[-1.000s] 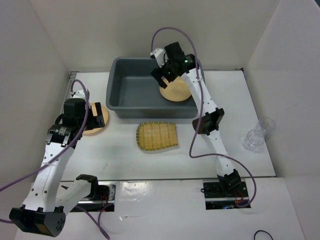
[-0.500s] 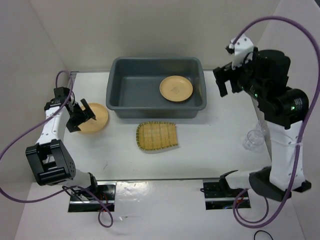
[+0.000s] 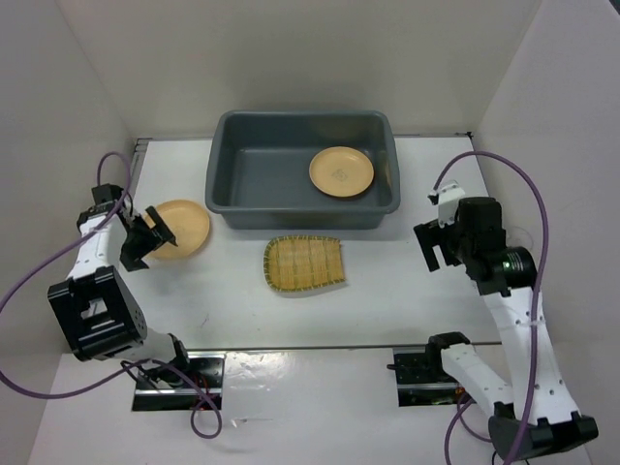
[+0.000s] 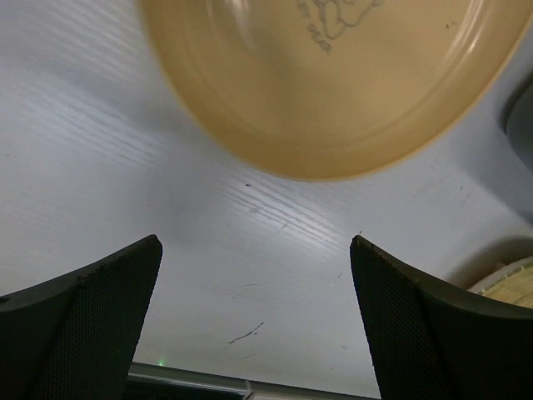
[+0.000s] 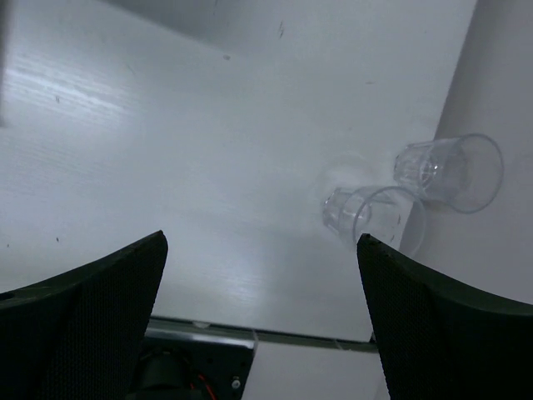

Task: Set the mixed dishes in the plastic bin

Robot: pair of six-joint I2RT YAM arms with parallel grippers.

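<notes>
**One plate in the bin, four dishes out on the desk**

A yellow-orange plate lies flat on the floor of the dark grey plastic bin, towards its right side. The bin stands at the far middle of the white desk.

The second yellow-orange plate sits on the desk just left of the bin's near left corner. The left end effector is low at that plate's left edge, with its jaws spread wide and nothing between them. In the left wrist view, the plate's rim lies just ahead of the two dark fingertips, apart from both.

The tan woven bamboo-look tray rests on the desk just near of the bin. Its rounded end points left, and neither arm touches it.

On the right side of the desk, the right end effector hangs with its jaws fully apart and holds nothing. Its wrist camera shows two small clear cups on the desk close to the right wall. The cups are ahead of the right-hand finger and clear of it. In the top view the arm largely hides the cups.
</notes>
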